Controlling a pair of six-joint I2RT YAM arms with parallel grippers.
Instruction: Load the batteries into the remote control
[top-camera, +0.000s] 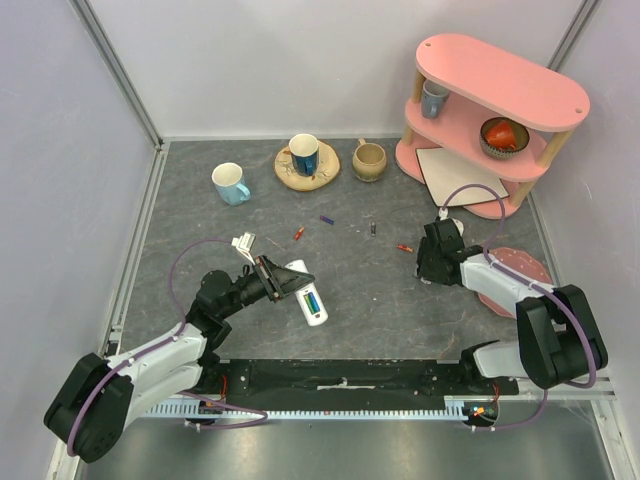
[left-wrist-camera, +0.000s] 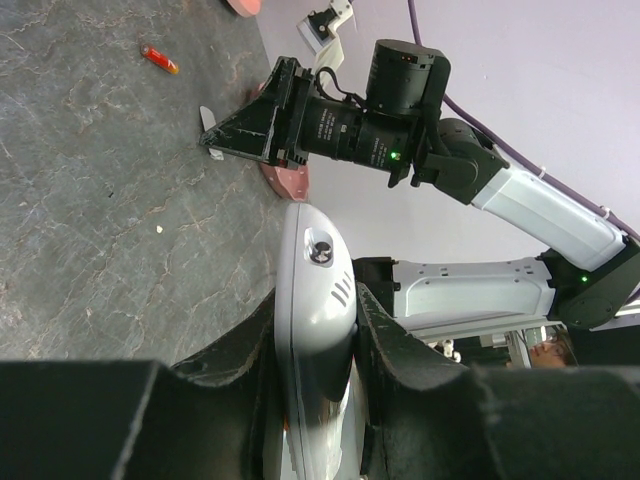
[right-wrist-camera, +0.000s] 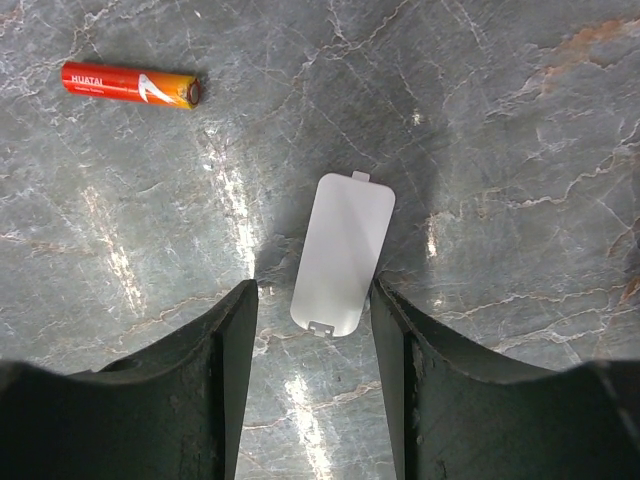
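Remote control (top-camera: 313, 303); loose batteries (top-camera: 299, 233), cups (top-camera: 231, 183) beyond

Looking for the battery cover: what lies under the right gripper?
A white battery cover lies flat on the table between the open fingers of the right gripper, with a red-orange battery off to one side. In the top view the gripper hides the cover.

Glossy white plastic remote control (left-wrist-camera: 315, 310); smooth grey tabletop (right-wrist-camera: 500, 120) (marble-veined, slightly shiny).
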